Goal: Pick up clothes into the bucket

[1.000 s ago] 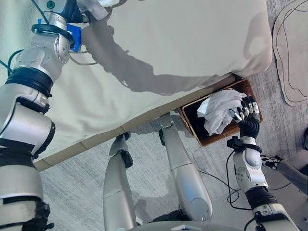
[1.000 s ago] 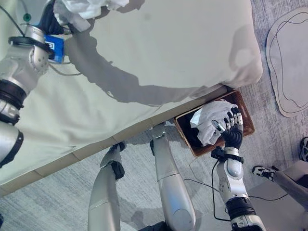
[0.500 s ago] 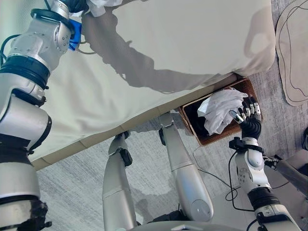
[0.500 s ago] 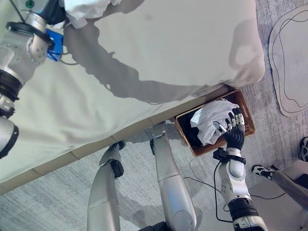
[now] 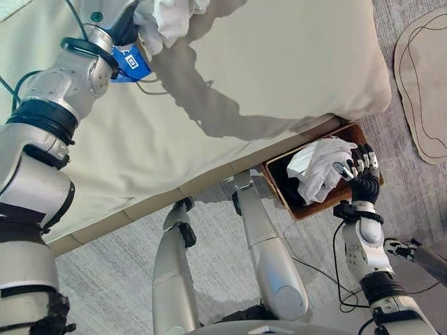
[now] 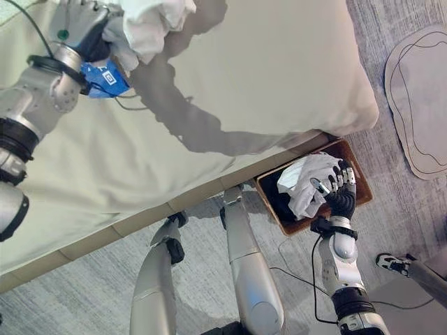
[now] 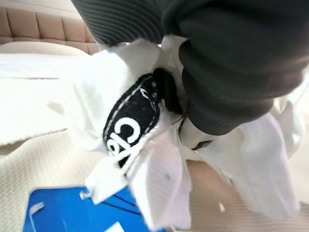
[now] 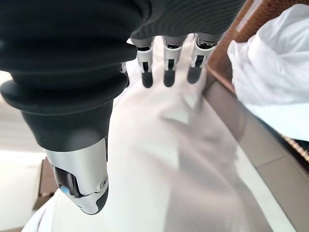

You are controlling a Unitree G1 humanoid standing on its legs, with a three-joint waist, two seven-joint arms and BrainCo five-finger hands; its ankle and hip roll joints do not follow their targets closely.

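Fingers of the left hand are curled round a white garment on the bed; the right hand, fingers straight, hovers over the cloth in the basket. Carried across, the loose garment may slip and miss the basket.

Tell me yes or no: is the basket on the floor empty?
No, a white cloth lies in the brown basket, with the right hand above it.

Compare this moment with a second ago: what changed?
The left hand has closed on a bunched white garment on the bed. The right hand stays open above the white cloth in the basket.
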